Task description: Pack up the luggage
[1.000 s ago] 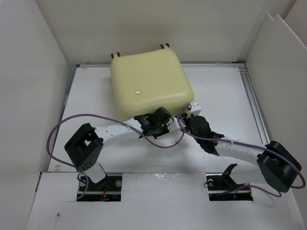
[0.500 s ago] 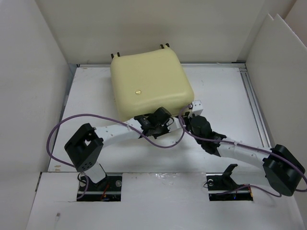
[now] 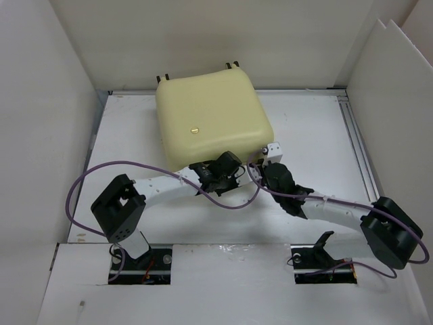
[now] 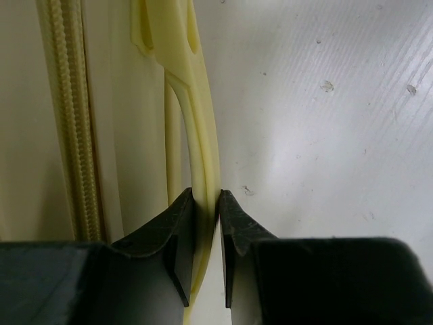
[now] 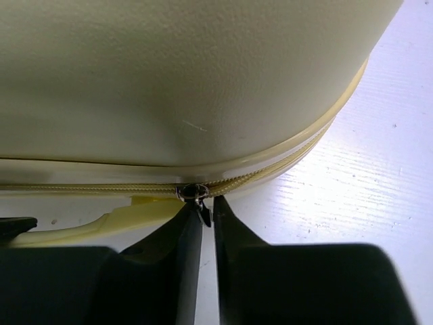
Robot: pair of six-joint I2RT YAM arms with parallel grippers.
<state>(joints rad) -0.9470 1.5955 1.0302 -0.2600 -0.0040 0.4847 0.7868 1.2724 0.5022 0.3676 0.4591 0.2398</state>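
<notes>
Luggage (image 3: 213, 122) — its handle (image 4: 201, 128) within left gripper (image 4: 206, 203)

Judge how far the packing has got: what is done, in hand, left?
Done: the luggage lies shut, lid down. In hand: the left gripper clamps its handle while the right gripper pinches the zipper pull near a corner. Left: running the zip round; how much is closed cannot be told.

A white table (image 3: 318, 128) fills the floor of a white enclosure. A plain panel (image 3: 40, 122) stands on the left, another (image 3: 203, 34) at the back, and stacked corrugated boards (image 3: 392, 101) lean on the right. A white board (image 3: 223, 284) covers the near edge. Close up, small dark specks (image 4: 327, 86) mark the table.
</notes>
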